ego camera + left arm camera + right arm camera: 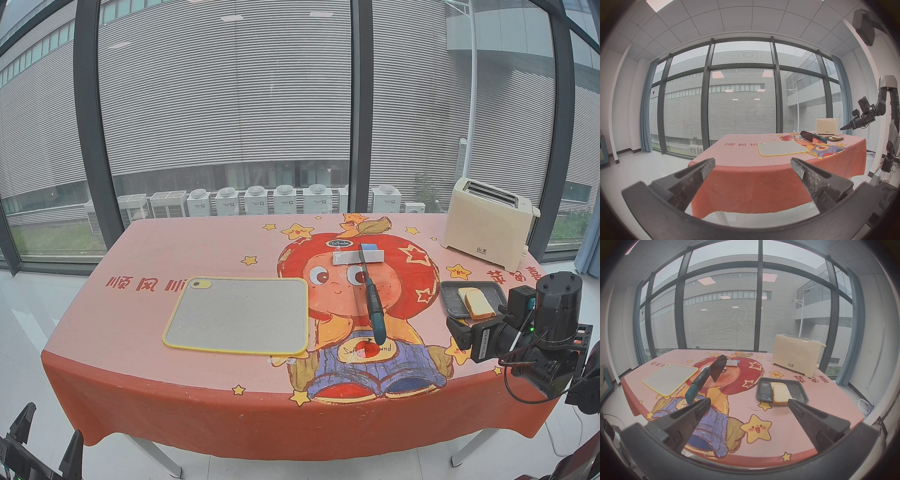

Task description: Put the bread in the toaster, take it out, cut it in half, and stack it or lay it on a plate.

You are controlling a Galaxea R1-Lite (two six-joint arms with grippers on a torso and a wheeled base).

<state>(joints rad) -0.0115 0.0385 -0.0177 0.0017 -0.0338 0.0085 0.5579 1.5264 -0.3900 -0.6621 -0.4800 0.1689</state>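
no step is done yet: the pale square bread slice point(478, 303) lies in the dark rectangular tray point(452, 299), the cream toaster point(489, 223) seems empty; the left gripper point(753, 164) and the right gripper point(748, 402) stand spread, unloaded.

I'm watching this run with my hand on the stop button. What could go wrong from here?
1. The bread lies flat in a shallow tray; the open right gripper may shove it instead of gripping it.
2. The toaster has narrow slots and stands near the table's far corner; a misaligned slice could catch or push it.
3. The knife sits propped mid-table between tray and board; a passing arm might knock it.
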